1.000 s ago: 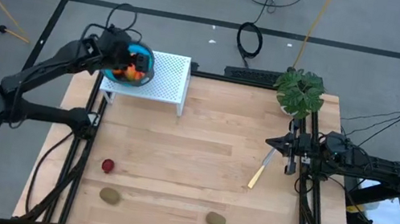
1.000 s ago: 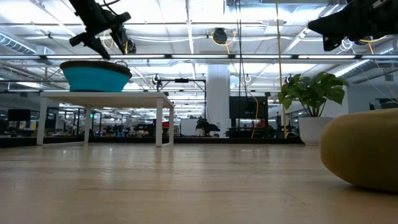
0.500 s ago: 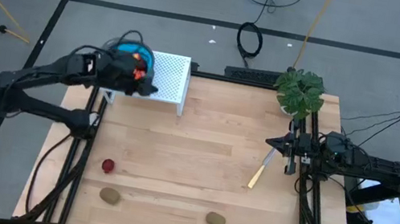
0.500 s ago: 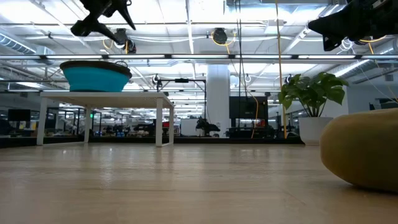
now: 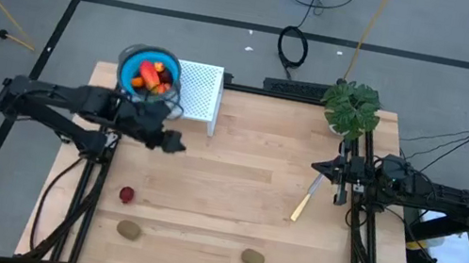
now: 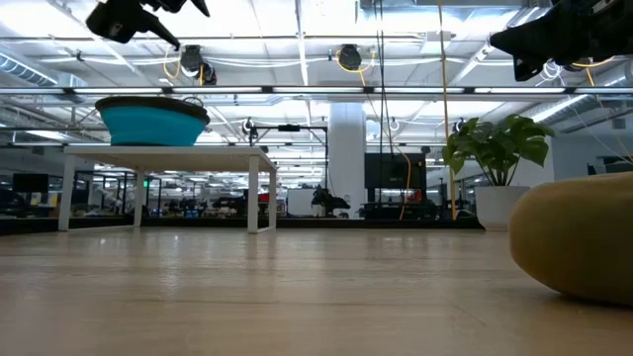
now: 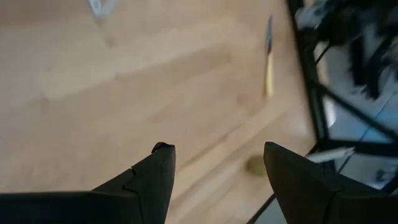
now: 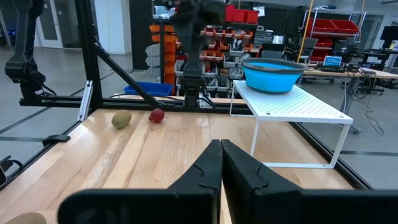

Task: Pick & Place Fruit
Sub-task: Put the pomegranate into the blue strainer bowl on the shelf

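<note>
**Left arm over bare table, fruit split between bowl and board**

Left gripper [image 5: 171, 143] hangs above the wooden table [image 5: 244, 190], just in front of the white stand [image 5: 201, 92]. Its fingers [image 7: 152, 180] are spread apart with nothing between them; mostly bare wood shows in the gap.

Blue bowl [image 5: 146, 73] sits on the far left end of the stand. Inside it: orange and red fruit pieces [image 5: 153, 78], piled together; single kinds hard to separate.

On the table, near the left front: one dark red ball [image 5: 126, 195]. Just in front of it, one kiwi oval [image 5: 129, 229]. A second kiwi oval [image 5: 252, 259] lies farther right along the front edge, well apart from the first.

Right gripper [image 5: 316, 167] waits at the right side of the table, fingers pressed together, empty. Knife with a pale yellow handle [image 5: 303, 203] lies on the wood just beside it. Leafy plant [image 5: 351, 106] stands at the far right corner.
</note>
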Controlling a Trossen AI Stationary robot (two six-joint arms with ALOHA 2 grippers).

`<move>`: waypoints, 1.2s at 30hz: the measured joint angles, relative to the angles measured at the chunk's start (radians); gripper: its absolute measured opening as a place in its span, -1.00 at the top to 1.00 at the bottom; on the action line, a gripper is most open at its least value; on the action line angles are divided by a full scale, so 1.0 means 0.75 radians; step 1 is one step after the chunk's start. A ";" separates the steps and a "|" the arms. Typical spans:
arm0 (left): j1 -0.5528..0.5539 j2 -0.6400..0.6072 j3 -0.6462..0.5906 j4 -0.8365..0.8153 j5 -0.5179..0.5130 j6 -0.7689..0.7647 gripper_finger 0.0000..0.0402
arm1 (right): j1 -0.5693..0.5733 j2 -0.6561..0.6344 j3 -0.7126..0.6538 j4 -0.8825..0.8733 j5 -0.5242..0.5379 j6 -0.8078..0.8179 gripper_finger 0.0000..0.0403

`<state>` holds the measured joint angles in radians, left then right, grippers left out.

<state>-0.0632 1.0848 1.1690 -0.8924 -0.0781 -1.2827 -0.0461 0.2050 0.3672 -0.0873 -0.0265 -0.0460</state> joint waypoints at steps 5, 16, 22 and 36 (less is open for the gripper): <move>-0.143 0.078 0.000 -0.049 0.002 -0.104 -0.21 | 0.000 0.000 0.000 0.000 0.000 0.000 1.00; -0.368 0.256 0.000 -0.170 0.006 -0.356 -0.21 | 0.000 0.000 0.000 0.000 -0.001 0.000 1.00; -0.455 0.355 0.000 -0.362 0.079 -0.538 -0.21 | 0.000 0.000 0.000 0.000 -0.001 0.000 1.00; -0.624 0.482 0.000 -0.655 0.083 -0.817 -0.21 | 0.000 0.000 0.000 0.000 -0.001 0.000 1.00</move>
<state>-0.5311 1.4464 1.1690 -1.3835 -0.0159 -1.8957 -0.0462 0.2050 0.3672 -0.0875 -0.0269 -0.0460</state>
